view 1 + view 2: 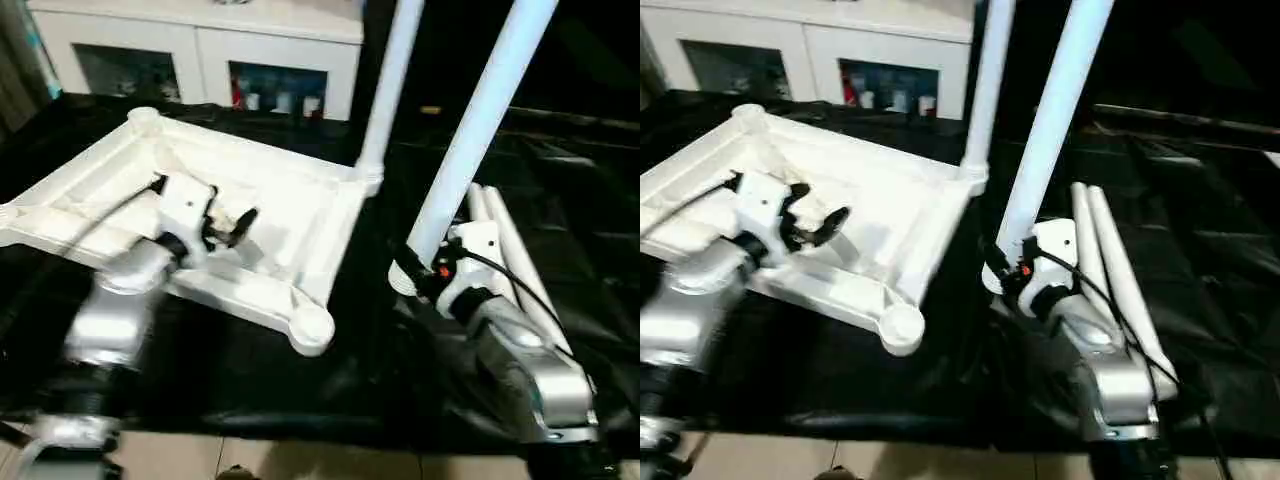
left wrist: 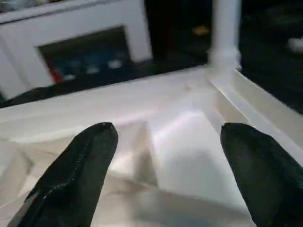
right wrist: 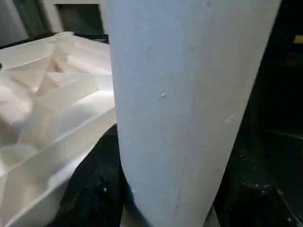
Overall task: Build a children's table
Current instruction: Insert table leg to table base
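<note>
Left pincer (image 1: 240, 222) hovers spread over the upturned tabletop (image 1: 290, 215), right pincer (image 1: 408, 272) pinching a tilted leg (image 1: 480, 120)

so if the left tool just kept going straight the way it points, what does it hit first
Most likely the ribbed underside of the tabletop: the left tool, fingers open, points straight at it. Beyond stands the fitted leg in the far corner. Depth is hard to judge.
</note>
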{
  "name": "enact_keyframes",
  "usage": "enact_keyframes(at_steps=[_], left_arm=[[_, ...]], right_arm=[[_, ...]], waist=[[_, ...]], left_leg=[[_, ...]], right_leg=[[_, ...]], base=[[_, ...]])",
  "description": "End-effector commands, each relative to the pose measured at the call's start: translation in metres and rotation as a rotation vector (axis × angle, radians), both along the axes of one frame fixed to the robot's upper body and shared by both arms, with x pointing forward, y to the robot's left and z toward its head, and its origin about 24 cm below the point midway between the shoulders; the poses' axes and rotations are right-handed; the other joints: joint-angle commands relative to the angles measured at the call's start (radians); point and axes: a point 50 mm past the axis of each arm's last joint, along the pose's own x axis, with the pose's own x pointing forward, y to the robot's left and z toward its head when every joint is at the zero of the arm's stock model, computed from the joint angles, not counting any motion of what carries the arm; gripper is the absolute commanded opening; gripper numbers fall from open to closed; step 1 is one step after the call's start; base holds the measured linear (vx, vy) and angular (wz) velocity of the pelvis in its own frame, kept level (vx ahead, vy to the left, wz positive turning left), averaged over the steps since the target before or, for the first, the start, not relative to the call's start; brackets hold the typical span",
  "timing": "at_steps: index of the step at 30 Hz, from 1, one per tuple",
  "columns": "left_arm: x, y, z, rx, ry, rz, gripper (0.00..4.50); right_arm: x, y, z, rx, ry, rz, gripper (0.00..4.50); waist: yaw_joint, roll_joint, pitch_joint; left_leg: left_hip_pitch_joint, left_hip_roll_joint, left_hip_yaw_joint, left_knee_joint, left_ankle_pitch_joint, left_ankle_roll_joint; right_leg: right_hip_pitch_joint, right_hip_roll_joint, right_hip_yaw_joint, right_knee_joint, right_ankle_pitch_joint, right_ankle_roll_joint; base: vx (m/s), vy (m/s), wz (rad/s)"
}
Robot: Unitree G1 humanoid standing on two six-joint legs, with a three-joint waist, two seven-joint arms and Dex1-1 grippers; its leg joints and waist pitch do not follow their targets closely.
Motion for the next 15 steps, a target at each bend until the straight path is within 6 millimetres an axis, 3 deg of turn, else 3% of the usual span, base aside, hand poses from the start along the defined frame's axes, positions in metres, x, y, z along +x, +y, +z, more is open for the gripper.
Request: enact_keyframes(at_steps=[1,2,3,4,7,8,11,14,15], left_arm=[[-0.003,-0.011,0.008,-0.010,0.037,-0.194,4.07],[-0.008,-0.013,0.008,0.029,0.074,-0.290,4.07],[-0.009,-0.014,0.007,0.036,0.081,-0.305,4.07],[-0.016,-0.015,0.005,0.106,0.157,-0.438,4.07],[-0.020,-0.013,0.001,0.183,0.227,-0.528,4.07],[-0.020,-0.011,0.000,0.205,0.249,-0.550,4.07],[-0.023,-0.007,-0.003,0.287,0.340,-0.650,4.07],[-0.023,-0.005,-0.004,0.357,0.370,-0.711,4.07],[-0.022,-0.004,-0.006,0.396,0.377,-0.725,3.89]], right_arm=[[0.000,-0.005,0.006,0.002,-0.030,0.041,1.93],[-0.001,-0.006,0.006,-0.008,-0.030,0.069,1.93],[-0.001,-0.007,0.006,-0.010,-0.030,0.074,1.93],[-0.002,-0.010,0.006,-0.039,-0.024,0.116,1.93],[-0.003,-0.014,0.006,-0.065,-0.013,0.160,1.93],[-0.004,-0.014,0.006,-0.070,-0.010,0.180,1.93],[-0.005,-0.017,0.006,-0.097,0.004,0.240,1.93],[-0.006,-0.017,0.005,-0.120,0.013,0.287,1.93],[-0.006,-0.017,0.004,-0.119,0.018,0.296,1.93]], waist=[[-0.004,0.016,-0.045],[-0.004,0.016,-0.041],[-0.004,0.013,-0.041],[-0.002,0.015,-0.043],[0.002,0.012,-0.046],[0.000,0.006,-0.049],[0.005,0.008,-0.053],[0.005,0.007,-0.055],[0.004,0.006,-0.058]], left_leg=[[0.021,0.049,0.002,-0.105,-0.308,-0.048],[0.026,0.052,0.005,-0.109,-0.377,-0.060],[0.026,0.054,0.005,-0.109,-0.390,-0.063],[0.028,0.056,0.007,-0.111,-0.391,-0.063],[0.028,0.059,0.023,-0.108,-0.338,-0.048],[0.022,0.060,0.027,-0.107,-0.305,-0.045],[0.019,0.061,0.032,-0.105,-0.244,-0.038],[0.017,0.060,0.034,-0.105,-0.230,-0.032],[0.016,0.061,0.035,-0.104,-0.215,-0.031]], right_leg=[[0.035,-0.043,0.023,-0.086,-0.267,-0.165],[0.025,-0.045,0.025,-0.094,-0.357,-0.156],[0.025,-0.047,0.026,-0.097,-0.380,-0.151],[0.020,-0.050,0.028,-0.099,-0.392,-0.145],[0.015,-0.044,0.030,-0.094,-0.325,-0.151],[0.020,-0.044,0.029,-0.090,-0.298,-0.159],[0.021,-0.041,0.027,-0.084,-0.237,-0.167],[0.025,-0.040,0.026,-0.079,-0.190,-0.177],[0.026,-0.040,0.025,-0.074,-0.152,-0.192]], base=[[-0.089,-0.028,-0.03],[-0.074,-0.025,-0.02],[-0.055,-0.020,-0.01],[-0.055,-0.020,-0.01],[0.000,0.000,0.00],[0.000,0.000,0.00],[0.000,0.000,0.00],[0.000,0.000,0.00],[0.000,0.000,0.00]])
